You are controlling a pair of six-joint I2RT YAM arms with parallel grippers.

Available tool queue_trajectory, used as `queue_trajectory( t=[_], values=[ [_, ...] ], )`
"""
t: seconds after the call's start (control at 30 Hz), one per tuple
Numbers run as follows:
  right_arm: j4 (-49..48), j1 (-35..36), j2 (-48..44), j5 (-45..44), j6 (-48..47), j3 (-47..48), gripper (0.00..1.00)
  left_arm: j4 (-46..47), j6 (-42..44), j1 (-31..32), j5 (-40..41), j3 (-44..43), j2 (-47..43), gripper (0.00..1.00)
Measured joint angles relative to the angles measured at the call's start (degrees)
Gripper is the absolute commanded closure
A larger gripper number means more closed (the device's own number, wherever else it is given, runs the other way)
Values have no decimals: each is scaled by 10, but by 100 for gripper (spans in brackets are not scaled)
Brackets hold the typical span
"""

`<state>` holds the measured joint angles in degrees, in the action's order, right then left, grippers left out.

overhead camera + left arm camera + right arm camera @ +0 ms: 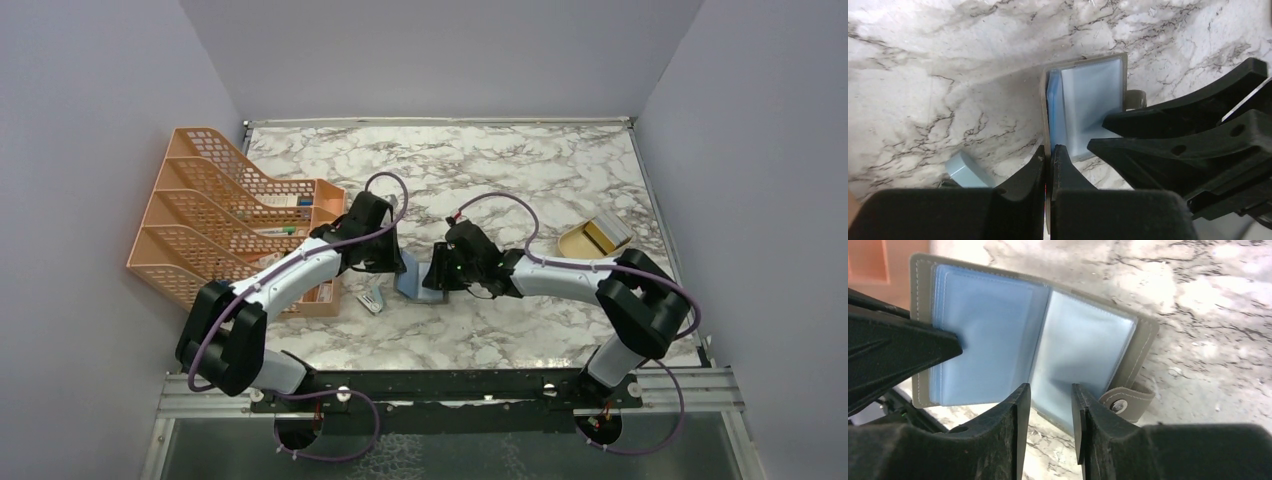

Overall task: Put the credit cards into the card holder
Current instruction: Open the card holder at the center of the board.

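I stood in a robot lab cell. Plain lavender walls (90, 150) boxed in the marble-patterned desk (520, 165) on three sides, and my arms were bolted to a metal rail (200, 403) at its near edge. Beyond my left hand (398, 264), further left, stood an orange mesh file rack (200, 215), ordinary office stock.

Glossy marbled table (520, 170), card holder (1048, 340) shiny plastic inside
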<state>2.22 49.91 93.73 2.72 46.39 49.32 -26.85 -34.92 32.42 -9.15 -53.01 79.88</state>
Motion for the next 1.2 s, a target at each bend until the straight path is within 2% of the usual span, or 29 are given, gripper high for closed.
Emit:
queue_trajectory(
  t=[0.23,0.43,0.7,0.97,1.2],
  values=[
    [31,0,15,-31,-16,4,60,121,-8,-42,-121,72,18,100],
    [44,0,47,-59,-22,30,61,172,-10,-64,-179,73,65,100],
    [38,0,34,-68,-38,15,61,153,12,-80,-199,42,94,100],
    [86,0,-19,-68,-91,10,56,111,72,-81,-200,7,93,100],
    [172,-1,-72,-149,-141,57,58,65,118,-81,-200,3,91,100]
  ],
)
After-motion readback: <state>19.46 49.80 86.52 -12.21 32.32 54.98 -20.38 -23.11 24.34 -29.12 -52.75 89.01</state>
